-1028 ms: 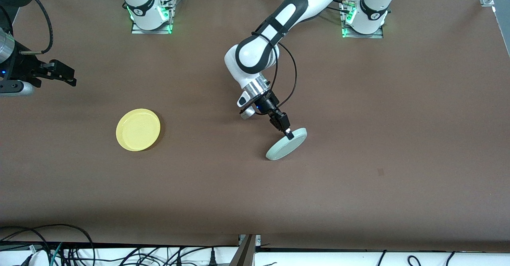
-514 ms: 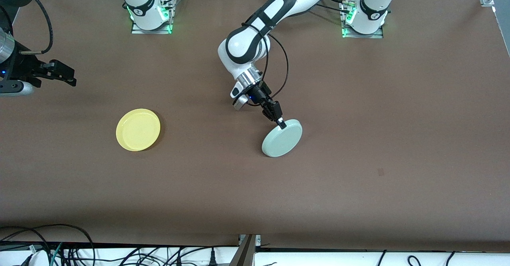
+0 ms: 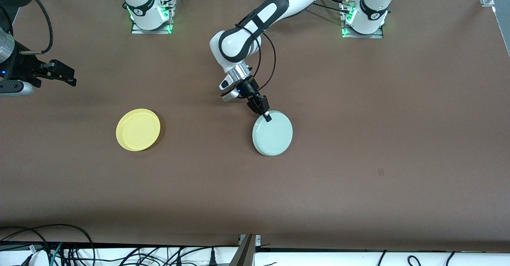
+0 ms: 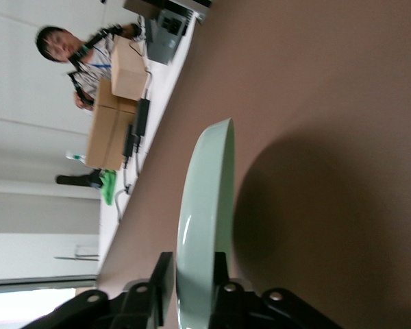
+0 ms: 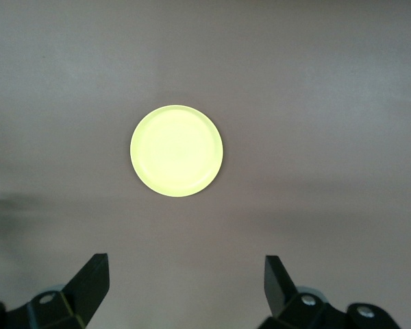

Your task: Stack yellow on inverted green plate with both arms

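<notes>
The left gripper [image 3: 266,117] is opening at the rim of the green plate [image 3: 273,134], tilted underside-up near mid-table, and an early release could let it roll or flop upright toward the yellow plate [image 3: 138,129], under the waiting, spread-fingered right gripper [image 5: 185,291].

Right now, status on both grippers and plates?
Left gripper opening at green plate rim, underside up. Right gripper open, waiting above yellow plate. Nothing between plates.
</notes>
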Robot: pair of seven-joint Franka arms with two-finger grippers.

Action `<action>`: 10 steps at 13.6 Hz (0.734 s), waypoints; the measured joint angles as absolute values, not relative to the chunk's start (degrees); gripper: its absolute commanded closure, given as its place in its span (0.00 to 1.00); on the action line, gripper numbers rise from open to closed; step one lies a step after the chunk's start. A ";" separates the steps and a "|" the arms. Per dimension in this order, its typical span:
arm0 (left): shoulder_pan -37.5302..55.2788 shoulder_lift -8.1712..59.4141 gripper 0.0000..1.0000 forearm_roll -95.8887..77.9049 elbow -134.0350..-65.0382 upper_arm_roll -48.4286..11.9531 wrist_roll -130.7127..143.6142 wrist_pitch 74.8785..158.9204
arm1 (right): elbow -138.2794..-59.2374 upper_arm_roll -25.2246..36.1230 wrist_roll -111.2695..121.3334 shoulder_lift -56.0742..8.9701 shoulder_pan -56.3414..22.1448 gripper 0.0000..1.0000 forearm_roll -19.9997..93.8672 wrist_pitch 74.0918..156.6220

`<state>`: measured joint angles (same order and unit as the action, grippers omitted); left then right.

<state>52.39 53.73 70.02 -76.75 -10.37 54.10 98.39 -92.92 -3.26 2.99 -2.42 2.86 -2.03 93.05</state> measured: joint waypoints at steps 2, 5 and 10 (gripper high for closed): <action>52.30 54.78 0.00 65.37 -73.98 -10.49 56.24 100.69 | -92.91 -3.26 2.99 -2.42 2.86 0.00 -2.03 93.05; 52.08 54.79 0.00 58.24 -69.49 -11.00 57.77 102.50 | -92.91 -3.26 2.99 -2.42 2.87 0.00 -2.03 93.05; 49.77 54.22 0.00 43.20 -62.66 -11.27 58.26 102.76 | -92.90 -3.26 2.99 -2.41 2.87 0.00 -2.03 93.05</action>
<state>49.77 54.22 43.20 -62.66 -11.27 58.26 102.76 -92.90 -3.26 2.99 -2.41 2.87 -2.03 93.05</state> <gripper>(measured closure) 0.000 0.000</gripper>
